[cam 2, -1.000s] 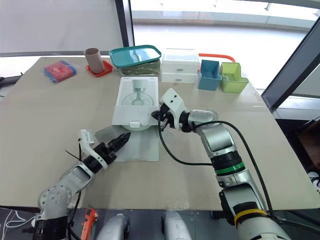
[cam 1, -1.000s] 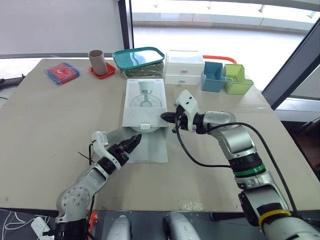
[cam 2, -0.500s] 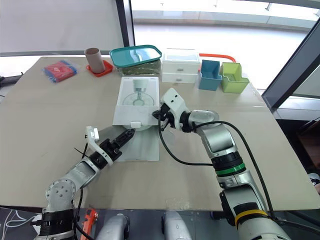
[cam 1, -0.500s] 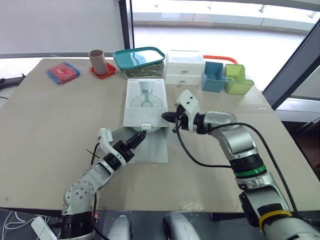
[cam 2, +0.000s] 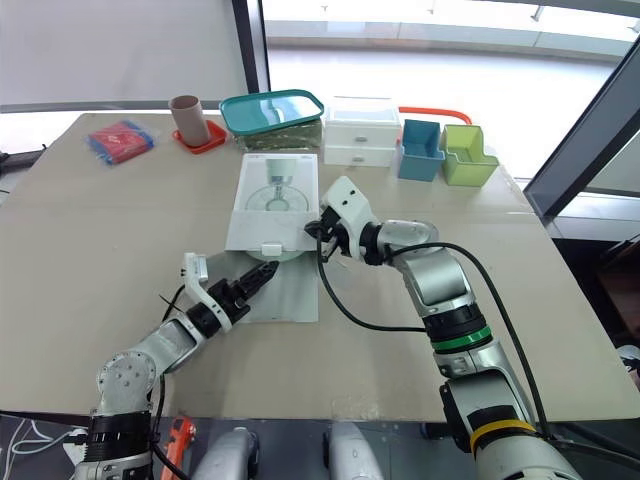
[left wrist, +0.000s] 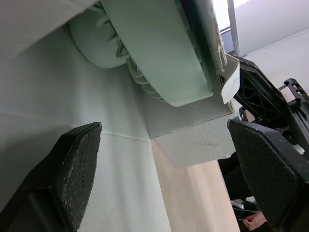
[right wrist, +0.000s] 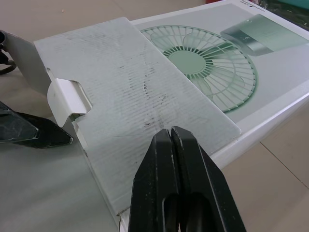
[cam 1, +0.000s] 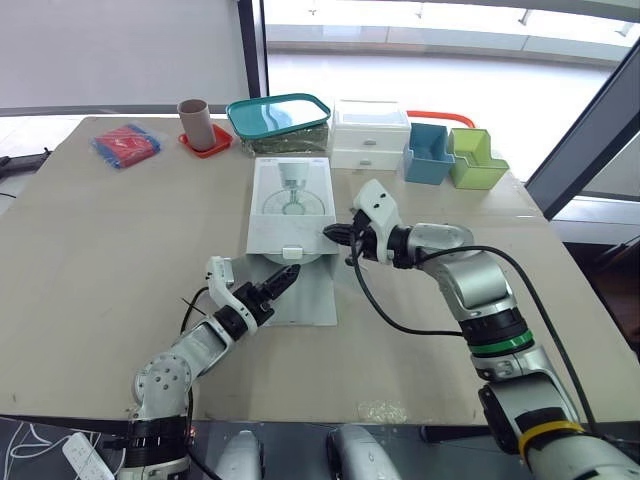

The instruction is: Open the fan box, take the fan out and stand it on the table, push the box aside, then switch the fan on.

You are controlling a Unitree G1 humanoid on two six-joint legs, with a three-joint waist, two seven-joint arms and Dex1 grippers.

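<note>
Left pincer [cam 1: 290, 270] closer to fan box [cam 1: 266, 226], spread

Both arms are mostly silver-grey metal with chunky round joints. The thicker right arm [cam 1: 470, 290] wears a bright green ring [cam 1: 497, 343] and a yellow band [cam 1: 540, 432], and a thin black cable [cam 1: 385, 322] loops off its white wrist block [cam 1: 375, 205]. The skinnier left arm [cam 1: 190, 355] has a white wrist bracket [cam 1: 217, 272]. The left gripper [cam 1: 290, 270] and right gripper [cam 1: 328, 233] each have two black fingers [left wrist: 72, 159] with dimpled, rubbery-looking pads.
</note>
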